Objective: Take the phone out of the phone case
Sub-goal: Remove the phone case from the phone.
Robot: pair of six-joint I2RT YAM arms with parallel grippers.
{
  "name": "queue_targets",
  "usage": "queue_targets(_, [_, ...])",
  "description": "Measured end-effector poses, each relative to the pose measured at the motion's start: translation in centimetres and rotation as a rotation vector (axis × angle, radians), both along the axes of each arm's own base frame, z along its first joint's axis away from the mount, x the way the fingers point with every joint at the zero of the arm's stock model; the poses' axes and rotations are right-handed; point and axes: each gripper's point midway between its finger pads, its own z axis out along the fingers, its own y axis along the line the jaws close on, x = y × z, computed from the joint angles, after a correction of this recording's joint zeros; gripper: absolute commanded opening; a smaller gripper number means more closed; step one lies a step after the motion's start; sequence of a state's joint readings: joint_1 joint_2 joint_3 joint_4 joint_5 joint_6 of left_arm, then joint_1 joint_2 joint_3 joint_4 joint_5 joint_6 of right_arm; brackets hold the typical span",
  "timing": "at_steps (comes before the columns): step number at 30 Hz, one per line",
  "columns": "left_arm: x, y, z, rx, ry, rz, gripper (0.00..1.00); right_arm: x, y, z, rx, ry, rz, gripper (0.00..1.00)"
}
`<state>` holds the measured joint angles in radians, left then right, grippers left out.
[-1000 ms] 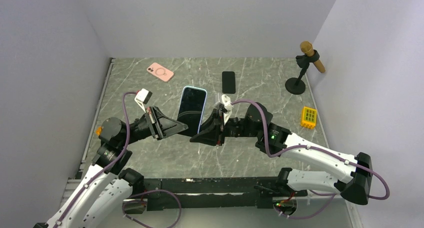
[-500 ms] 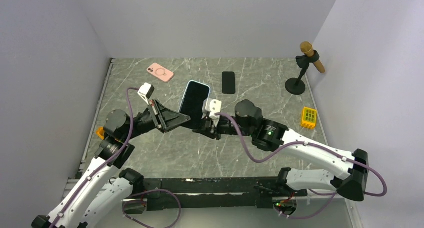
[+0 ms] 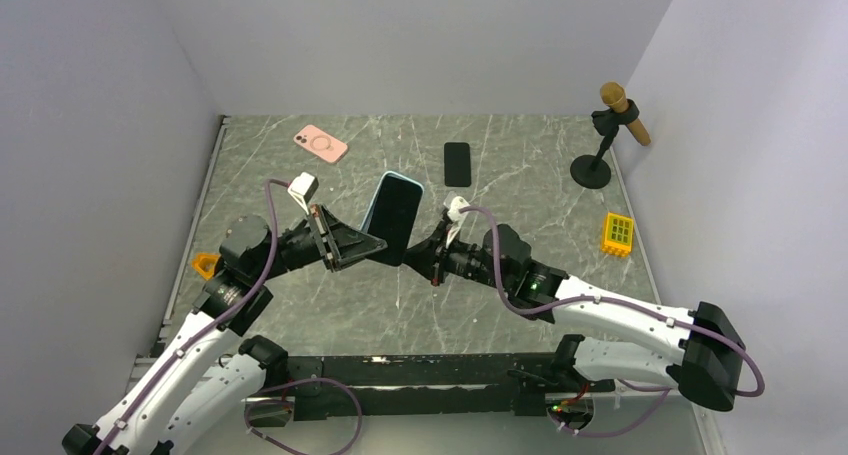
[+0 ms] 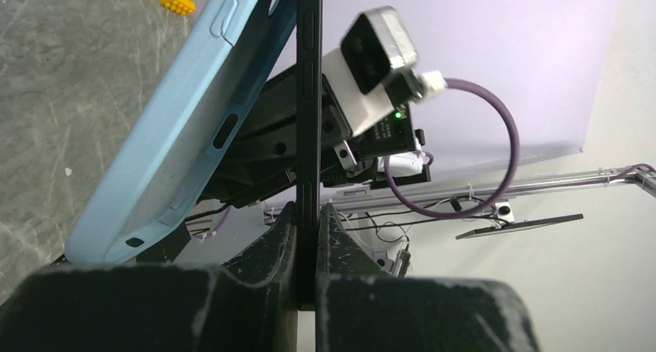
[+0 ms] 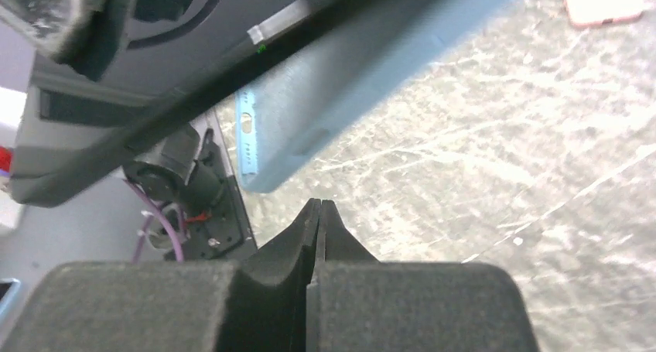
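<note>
The light-blue phone case (image 4: 178,135) now only half holds the phone (image 4: 308,97). In the left wrist view its far end lies close against the phone, while its near end stands away from the phone's dark edge, leaving a wedge-shaped gap. The left claw (image 4: 308,213) is clamped on that thin bare edge, one finger on each side, and holds phone and case in the air above the counter (image 3: 520,190), between the two arms. The right claw (image 5: 317,213) has its fingers pressed together with nothing between them; it sits just under the case's lower corner, apart from it. On the counter behind lie a pink case (image 3: 320,143) and a small black slab (image 3: 457,163), each on its own; a yellow block (image 3: 619,233) sits near the right wall. A second ago the phone stood nearly straight with both claws at its lower end. Half a second ago the right claw was still tight against it. Now the phone leans with its top to the right, the left claw has stayed about where it was, and the right claw has drawn off.
</note>
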<state>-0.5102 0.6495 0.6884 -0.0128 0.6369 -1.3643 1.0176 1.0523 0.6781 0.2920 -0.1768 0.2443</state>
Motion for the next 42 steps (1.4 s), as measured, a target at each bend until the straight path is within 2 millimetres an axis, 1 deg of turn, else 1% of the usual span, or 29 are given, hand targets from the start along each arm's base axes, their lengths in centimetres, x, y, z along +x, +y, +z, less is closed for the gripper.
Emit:
queue_targets(3, [0.2,0.0,-0.5,-0.009,-0.007,0.006,0.0,0.1,-0.3,-0.8,0.063,0.109,-0.043,0.0])
queue_targets(4, [0.2,0.0,-0.8,-0.013,-0.004,0.006,0.0,0.1,-0.5,-1.1,0.077,0.141,-0.055,0.05])
queue_targets(6, [0.4,-0.1,-1.9,-0.014,0.015,0.009,0.0,-0.1,-0.9,-1.8,0.101,0.207,-0.078,0.31])
queue_targets(7, [0.5,-0.1,-2.6,-0.01,0.035,0.013,0.0,-0.2,-1.1,-1.9,0.111,0.229,-0.081,0.42])
queue_targets(8, [0.6,-0.2,-3.1,-0.006,0.051,0.016,0.0,-0.4,-1.3,-2.0,0.125,0.245,-0.08,0.59])
queue_targets(9, [0.8,-0.2,-3.7,-0.002,0.07,0.023,0.0,-0.7,-1.5,-2.0,0.14,0.256,-0.075,0.68])
queue_targets(10, [0.9,-0.2,-4.2,0.001,0.081,0.028,0.0,-1.0,-1.7,-2.1,0.157,0.266,-0.07,0.73])
queue_targets(11, [1.0,-0.2,-4.4,0.0,0.092,0.033,0.0,-1.3,-1.9,-2.2,0.174,0.276,-0.061,0.77])
queue_targets(12, [1.1,-0.2,-4.6,-0.003,0.1,0.035,0.0,-1.6,-2.0,-2.3,0.187,0.283,-0.053,0.8])
queue_targets(16, [1.1,-0.2,-4.0,-0.037,0.094,0.035,0.0,-1.9,-2.0,-2.4,0.228,0.314,-0.041,0.81])
queue_targets(18, [1.1,-0.2,-3.8,-0.053,0.088,0.034,0.0,-1.7,-1.6,-2.2,0.247,0.324,-0.04,0.81])
queue_targets(22, [1.0,-0.1,-3.9,-0.064,0.095,0.035,0.0,-0.8,-0.8,-2.7,0.268,0.356,-0.048,0.76])
queue_targets(25, [0.8,0.0,-3.8,-0.071,0.09,0.035,0.0,0.1,-0.1,-2.9,0.309,0.4,-0.047,0.69])
queue_targets(26, [0.7,0.0,-3.7,-0.074,0.092,0.034,0.0,0.5,0.2,-2.7,0.332,0.415,-0.04,0.65])
queue_targets(27, [0.7,0.0,-3.6,-0.078,0.092,0.034,0.0,0.9,0.4,-2.6,0.356,0.431,-0.037,0.56])
queue_targets(28, [0.7,0.0,-3.7,-0.08,0.095,0.034,0.0,1.3,0.8,-2.5,0.377,0.444,-0.033,0.44])
queue_targets(29, [0.7,0.0,-3.7,-0.081,0.095,0.034,0.0,1.7,1.1,-2.5,0.395,0.46,-0.023,0.27])
queue_targets(30, [0.7,0.0,-3.7,-0.081,0.096,0.034,0.0,2.0,1.5,-2.4,0.408,0.469,-0.017,0.05])
queue_targets(31, [0.7,0.0,-3.7,-0.08,0.098,0.036,0.0,2.3,1.9,-2.3,0.428,0.492,-0.003,0.0])
queue_targets(34, [1.0,0.3,-4.4,-0.049,0.119,0.072,0.0,3.4,2.4,-2.6,0.452,0.539,-0.02,0.0])
queue_targets(36, [1.3,1.1,-5.5,0.019,0.154,0.136,0.0,4.8,2.0,-3.0,0.464,0.572,-0.078,0.0])
queue_targets(38, [1.2,2.4,-6.1,0.085,0.171,0.214,0.0,6.8,1.6,-3.2,0.471,0.586,-0.149,0.0])
queue_targets(39, [1.0,3.3,-6.2,0.113,0.167,0.258,0.0,8.4,1.5,-3.1,0.476,0.59,-0.194,0.0])
queue_targets(42, [0.1,6.1,-6.1,0.167,0.127,0.376,0.0,12.3,2.6,-2.7,0.471,0.594,-0.256,0.0])
